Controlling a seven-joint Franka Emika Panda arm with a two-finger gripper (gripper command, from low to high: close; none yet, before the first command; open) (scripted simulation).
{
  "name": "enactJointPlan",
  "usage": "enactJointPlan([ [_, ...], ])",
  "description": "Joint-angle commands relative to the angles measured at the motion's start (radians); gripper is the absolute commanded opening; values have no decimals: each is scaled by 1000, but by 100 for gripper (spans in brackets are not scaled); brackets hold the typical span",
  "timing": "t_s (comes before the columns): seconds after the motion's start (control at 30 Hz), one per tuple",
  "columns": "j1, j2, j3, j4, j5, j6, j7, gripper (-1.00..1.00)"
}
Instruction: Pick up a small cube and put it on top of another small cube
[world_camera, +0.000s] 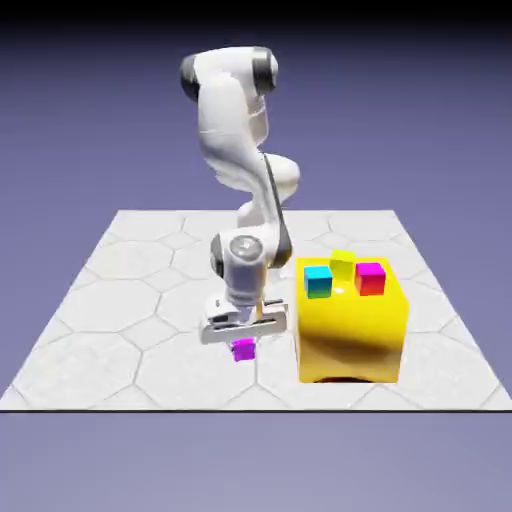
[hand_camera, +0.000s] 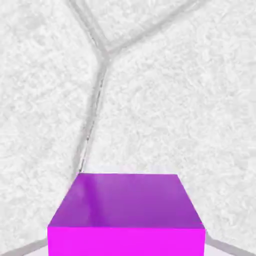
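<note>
Slippage is the big worry here, tbh. The tiny cube with the magenta top and purple sides (world_camera: 242, 349) is so small that the white two-finger gripper (world_camera: 243, 340) only has a sliver of surface to bite on, and if the cube sits off-centre between the fingers it could twist or pop out once the arm lifts. The jaws look clenched on it: in the hand view the cube (hand_camera: 127, 215) fills the bottom middle, right where the fingertips would be, big enough to hide them completely. So it reads as grasping the cube, not just hovering.

Where it sits: directly under the hand, at the table level or barely off the pale grey hexagon-tiled table (world_camera: 120, 300) — can't tell which. It's just beside the big glossy yellow block (world_camera: 352, 335), on the exterior view's left of it.

Second risk: that block is close, so a low sideways swing could clip its edge and knock the cube loose. Up on the block are a cyan-topped cube (world_camera: 318, 281), a small yellow cube (world_camera: 343, 264) and a magenta-topped cube with red sides (world_camera: 370, 278), packed near each other, so a sloppy placement could bump neighbours.
</note>
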Motion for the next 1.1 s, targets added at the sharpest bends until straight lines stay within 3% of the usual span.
enactJointPlan([
  [0.0,-19,36,30,-5,43,-26,-31,-100],
  [1.07,-306,762,205,88,660,-553,-1421,-100],
])
